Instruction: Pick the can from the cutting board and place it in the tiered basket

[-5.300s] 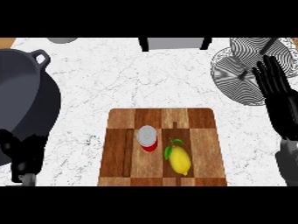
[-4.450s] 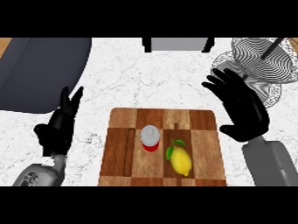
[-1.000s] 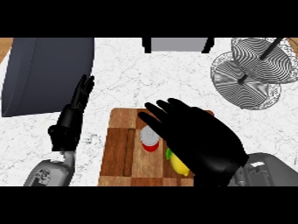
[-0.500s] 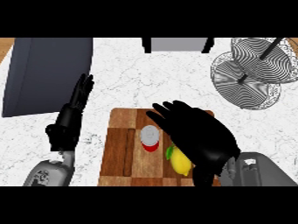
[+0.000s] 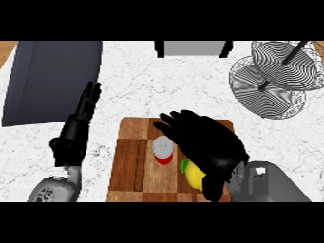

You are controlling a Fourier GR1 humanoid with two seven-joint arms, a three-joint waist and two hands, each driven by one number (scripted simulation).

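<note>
Red-sided with a grey top, your can stands upright on the cutting board, a lemon just beside it. Your right hand hovers spread over both; contact seems unlikely but is hard to judge. Your left hand rests open left of the board. The tiered basket sits far right.

Only one view is showing, from the robot's head. It is looking steeply down at the counter, quite near, with the cutting board low at the centre and the tiered basket at the upper right.
</note>
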